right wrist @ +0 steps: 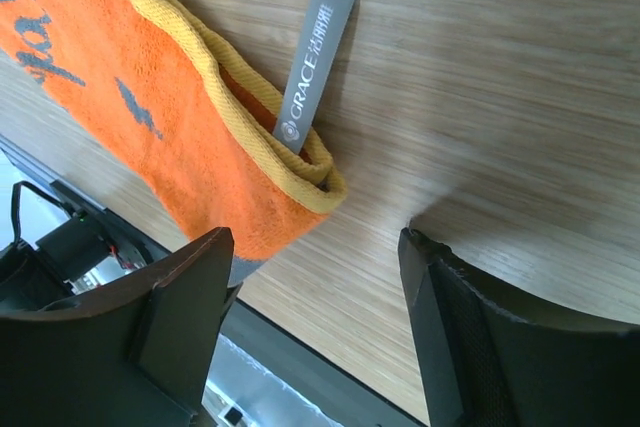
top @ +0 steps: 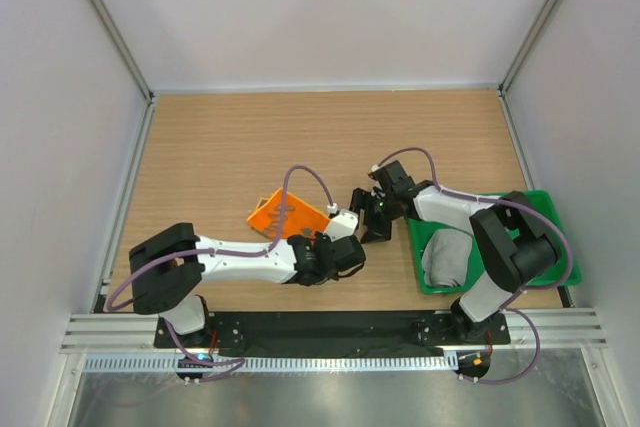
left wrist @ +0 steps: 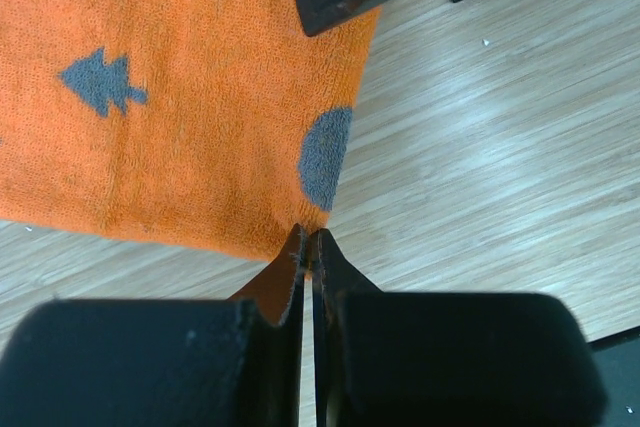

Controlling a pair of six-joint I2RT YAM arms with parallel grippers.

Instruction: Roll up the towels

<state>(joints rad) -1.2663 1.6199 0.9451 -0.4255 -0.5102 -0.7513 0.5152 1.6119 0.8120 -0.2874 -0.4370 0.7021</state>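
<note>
At the near right, a green tray (top: 440,289) was seen on the table (top: 220,147), and one thing was held in it — the light grey towel (top: 447,257), bunched against its left side. Toward the middle, the left gripper (left wrist: 308,239) was closed tight on a corner of the orange towel (left wrist: 200,97), whose orange face with grey print was turned up. That towel lay on the bare wood, well apart from the tray. Just beyond it, the right gripper (right wrist: 312,242) was held over the towel's folded, yellow-edged end — its fingers (right wrist: 185,312) spread wide and nothing gripped. A grey label (right wrist: 315,57) stuck out of the fold.
</note>
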